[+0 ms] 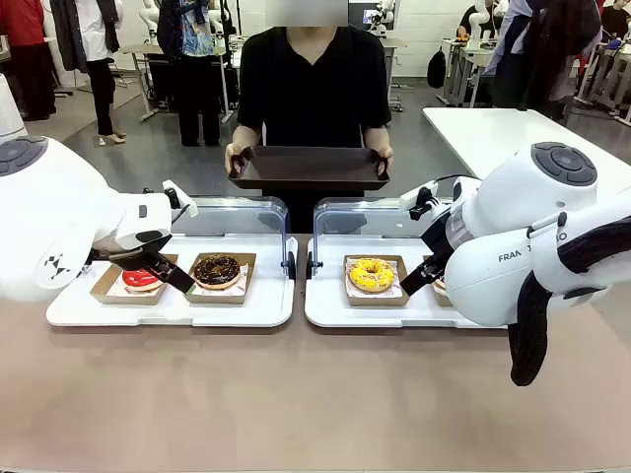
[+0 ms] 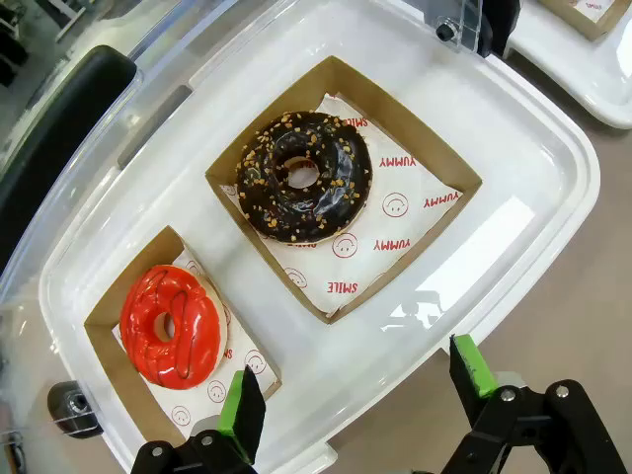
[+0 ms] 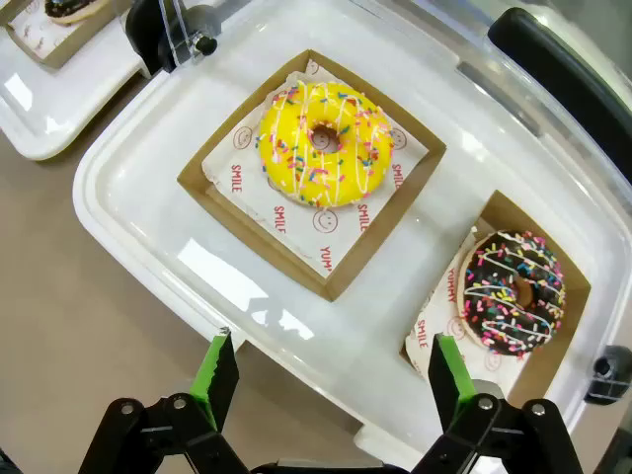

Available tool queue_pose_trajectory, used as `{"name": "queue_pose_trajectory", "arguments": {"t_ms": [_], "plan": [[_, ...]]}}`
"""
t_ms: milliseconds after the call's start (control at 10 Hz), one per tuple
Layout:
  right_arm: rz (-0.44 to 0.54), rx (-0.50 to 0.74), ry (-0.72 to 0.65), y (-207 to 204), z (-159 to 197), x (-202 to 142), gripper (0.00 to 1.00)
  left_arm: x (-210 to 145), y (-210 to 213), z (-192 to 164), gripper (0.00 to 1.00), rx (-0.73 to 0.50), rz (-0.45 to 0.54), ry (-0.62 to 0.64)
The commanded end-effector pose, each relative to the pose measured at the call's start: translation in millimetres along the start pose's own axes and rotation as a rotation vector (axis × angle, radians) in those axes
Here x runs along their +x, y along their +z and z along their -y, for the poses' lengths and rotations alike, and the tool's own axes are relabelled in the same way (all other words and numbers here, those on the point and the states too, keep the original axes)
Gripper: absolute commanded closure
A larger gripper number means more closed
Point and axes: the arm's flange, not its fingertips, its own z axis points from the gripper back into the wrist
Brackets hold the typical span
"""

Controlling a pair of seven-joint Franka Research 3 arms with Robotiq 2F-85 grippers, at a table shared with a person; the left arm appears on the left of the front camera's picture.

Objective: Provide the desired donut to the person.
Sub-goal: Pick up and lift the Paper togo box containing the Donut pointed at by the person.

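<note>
The person point(image 1: 314, 74) in a black shirt stands across the table holding out a dark tray point(image 1: 310, 168) with both hands. Nothing shows which donut is wanted. A red donut point(image 2: 170, 321) and a chocolate donut with nuts point(image 2: 303, 176) sit in cardboard boxes under my left gripper point(image 2: 355, 390), which hangs open and empty above the tray's near edge. My right gripper point(image 3: 331, 380) hovers open and empty over the near rim by a yellow sprinkled donut point(image 3: 324, 143) and a chocolate sprinkled donut point(image 3: 512, 291). From the front, my left gripper point(image 1: 163, 264) is over the red donut point(image 1: 141, 279).
Two white trays point(image 1: 246, 307) point(image 1: 330, 310) lie side by side mid-table, their clear lids point(image 1: 232, 215) standing open at the back. Brown tabletop point(image 1: 296, 394) spreads in front of them. Bystanders and other tables fill the background.
</note>
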Motion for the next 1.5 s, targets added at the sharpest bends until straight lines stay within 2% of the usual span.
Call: {"name": "queue_pose_trajectory", "arguments": {"t_ms": [0,1200,1300,1400], "plan": [[0.0,0.0,0.0,0.0,0.0,0.0,0.0,0.0,0.0,0.1,0.0,0.0,0.0,0.0],[0.0,0.0,0.0,0.0,0.1,0.0,0.0,0.0,0.0,0.1,0.0,0.0,0.0,0.0],[-0.008,-0.014,-0.035,14.8,2.7,8.9,0.0,0.0,0.0,0.0,0.0,0.0,0.0,0.0],[-0.011,0.011,-0.037,47.5,6.4,17.6,0.0,5.8,22.5,-1.0,0.0,-0.029,-0.016,-0.049]]}}
